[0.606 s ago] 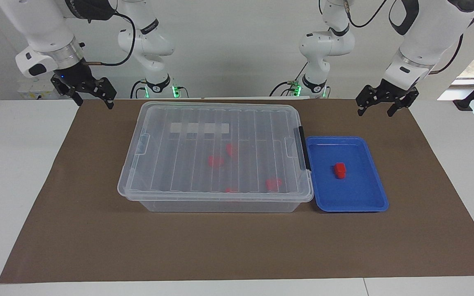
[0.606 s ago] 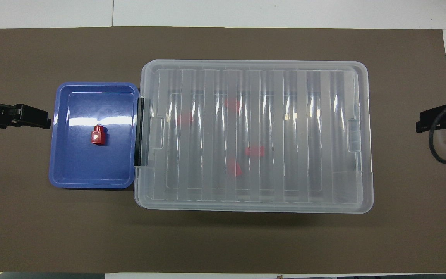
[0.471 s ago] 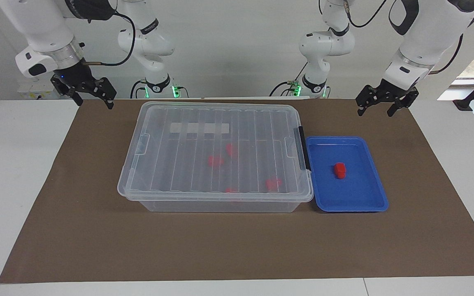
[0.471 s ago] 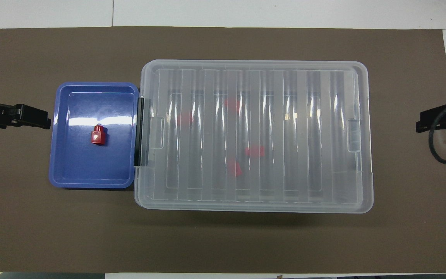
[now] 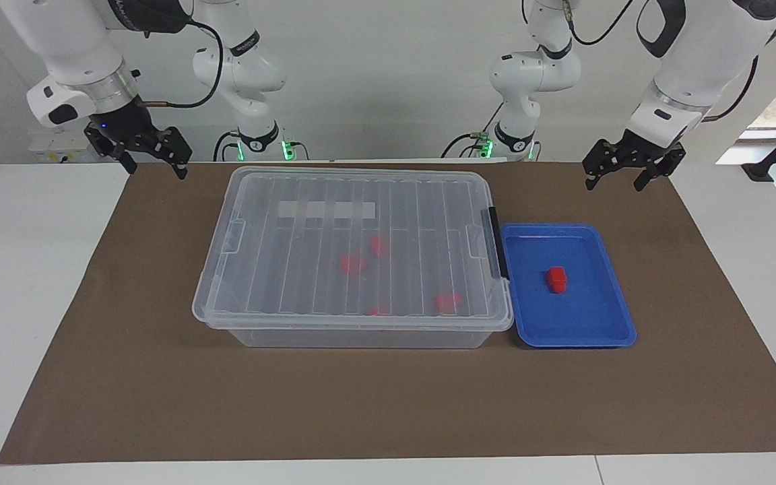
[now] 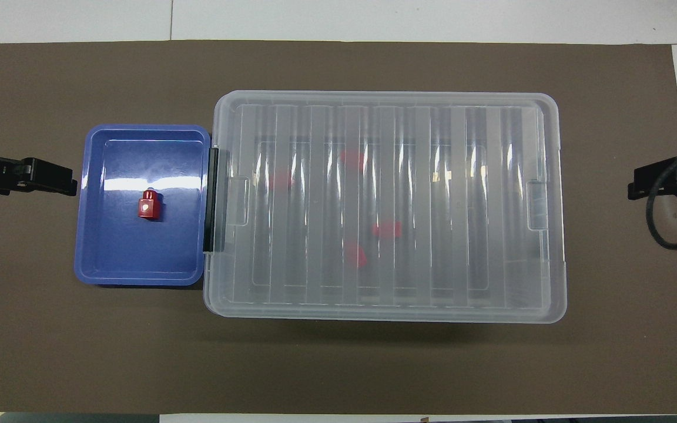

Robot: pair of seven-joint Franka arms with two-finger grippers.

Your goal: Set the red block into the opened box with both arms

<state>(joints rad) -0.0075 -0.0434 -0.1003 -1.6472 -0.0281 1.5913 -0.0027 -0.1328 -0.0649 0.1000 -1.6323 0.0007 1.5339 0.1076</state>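
The red block (image 5: 556,279) (image 6: 149,205) lies on its side in the shallow blue tray (image 5: 603,330) (image 6: 109,264), with nothing touching it. The box (image 5: 354,249) (image 6: 385,205) is a large clear bin with its ribbed lid lying shut on top. Its black latch (image 5: 494,242) is at the end that meets the tray. My left gripper (image 5: 613,183) (image 6: 59,181) hangs open and holds nothing, over the brown mat toward the left arm's end. My right gripper (image 5: 156,169) (image 6: 638,183) hangs open, also holding nothing, over the mat at the right arm's end.
Several red pieces (image 5: 353,263) show blurred through the lid, lying on the box's floor. The tray sits right against the box's latch end. A brown mat (image 5: 388,404) covers the table under both, with white table (image 5: 24,269) around it.
The right gripper has edged slightly toward the box. The left arm, block, tray and box have not moved.
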